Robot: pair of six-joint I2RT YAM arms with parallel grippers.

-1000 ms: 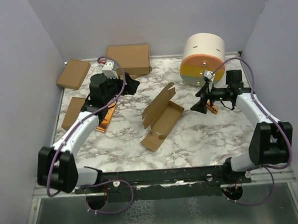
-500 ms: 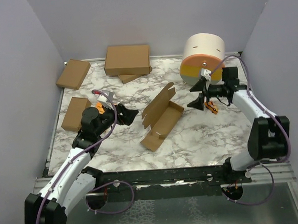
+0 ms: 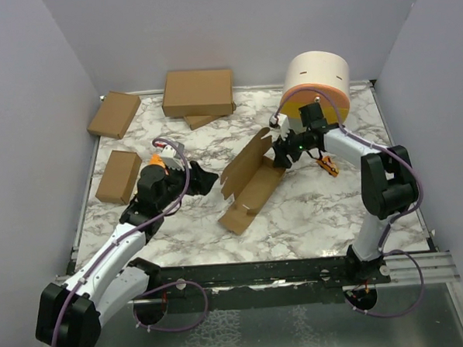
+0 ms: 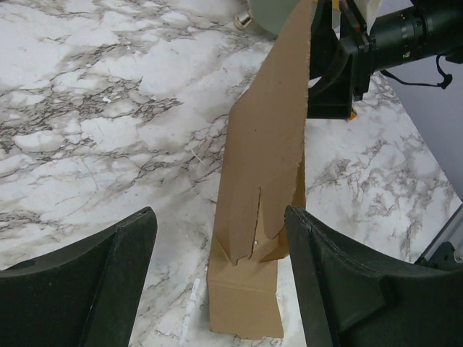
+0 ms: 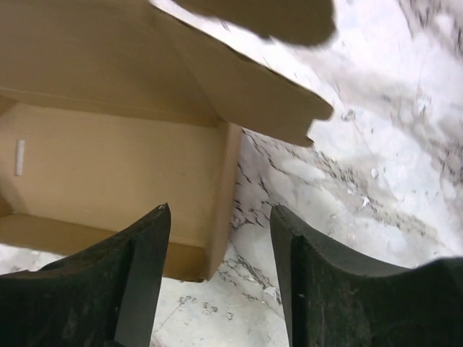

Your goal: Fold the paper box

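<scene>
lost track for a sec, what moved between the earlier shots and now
The left gripper pulled back from near the back cartons toward the near edge and now faces the paper box, jaws open. The right gripper swung left from beside the drum to the box's far end, open, gripping nothing. The box, cartons and drum stayed put.

Lab enclosure: plain grey walls (image 3: pixel 26 114) boxing a marbled table (image 3: pixel 311 208)
</scene>
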